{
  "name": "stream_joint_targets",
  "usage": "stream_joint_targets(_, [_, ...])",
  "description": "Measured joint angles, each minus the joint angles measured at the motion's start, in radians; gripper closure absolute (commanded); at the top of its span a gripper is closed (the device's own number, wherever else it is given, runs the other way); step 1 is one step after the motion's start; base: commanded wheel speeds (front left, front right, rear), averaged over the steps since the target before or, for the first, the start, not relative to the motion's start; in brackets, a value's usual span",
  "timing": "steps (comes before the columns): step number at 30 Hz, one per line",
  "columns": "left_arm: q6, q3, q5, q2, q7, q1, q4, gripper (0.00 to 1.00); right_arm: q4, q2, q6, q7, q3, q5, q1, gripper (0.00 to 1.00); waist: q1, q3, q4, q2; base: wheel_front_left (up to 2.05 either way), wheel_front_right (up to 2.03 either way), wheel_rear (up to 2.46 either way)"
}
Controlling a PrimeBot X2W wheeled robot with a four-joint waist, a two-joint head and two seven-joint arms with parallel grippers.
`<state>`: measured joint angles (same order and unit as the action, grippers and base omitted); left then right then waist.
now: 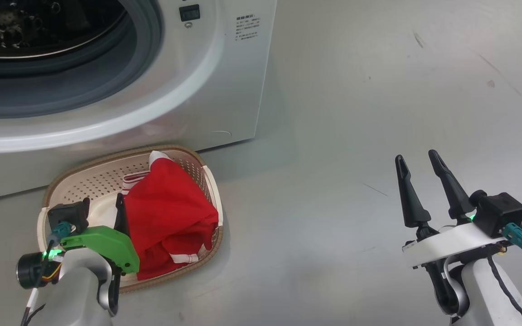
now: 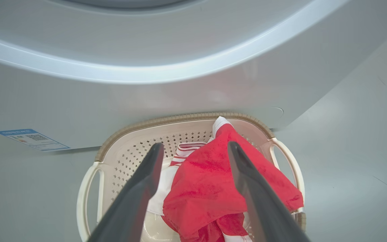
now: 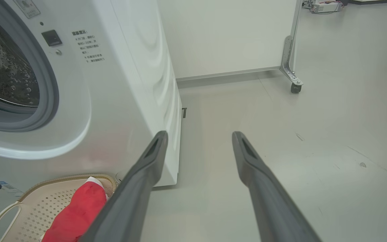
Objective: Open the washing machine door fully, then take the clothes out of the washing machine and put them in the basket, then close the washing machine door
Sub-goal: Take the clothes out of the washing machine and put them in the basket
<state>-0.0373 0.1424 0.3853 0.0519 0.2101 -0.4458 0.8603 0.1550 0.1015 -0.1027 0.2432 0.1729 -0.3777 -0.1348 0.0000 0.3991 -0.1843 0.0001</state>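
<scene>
The left gripper point(image 2: 195, 145) hangs over the basket point(image 2: 183, 118), its two dark fingers point(image 2: 139, 188) spread wide with nothing pinched between them. Below lie the clothes point(image 2: 203, 181), a heap of bright red fabric with a striped band point(image 2: 186, 149) and a white tip reaching the far brown rim. The heap fills the basket's right half and leaves the perforated cream wall bare on the other side. A cream handle point(image 2: 82, 198) curves out at each end. Just behind the basket rises the washing machine point(image 2: 146, 101), white, with a blue sticker point(image 2: 32, 139) low on its front. Pale grey floor point(image 2: 354, 168) spreads off to the right.
</scene>
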Motion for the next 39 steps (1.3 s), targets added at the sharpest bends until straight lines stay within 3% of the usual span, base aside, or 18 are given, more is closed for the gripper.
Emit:
stream_joint_targets(17, [0.006,0.021,-0.067,-0.003,0.042,0.074,-0.236,0.0,0.024,0.02,0.009,0.0,-0.006,0.016,0.051,0.0,0.0,-0.145,0.075,0.0,0.0,0.0,0.0])
stream_joint_targets(24, [-0.012,0.018,-0.103,-0.002,0.042,0.144,-0.386,0.0,0.024,0.026,0.019,0.0,-0.006,0.022,0.082,0.0,0.0,-0.212,0.1,0.0,0.0,0.0,0.0])
stream_joint_targets(39, [-0.038,0.026,-0.132,-0.001,0.042,0.332,-0.525,0.0,0.014,0.035,0.044,-0.002,-0.003,0.036,0.152,0.0,0.0,-0.328,0.131,0.0,0.0,0.0,0.0])
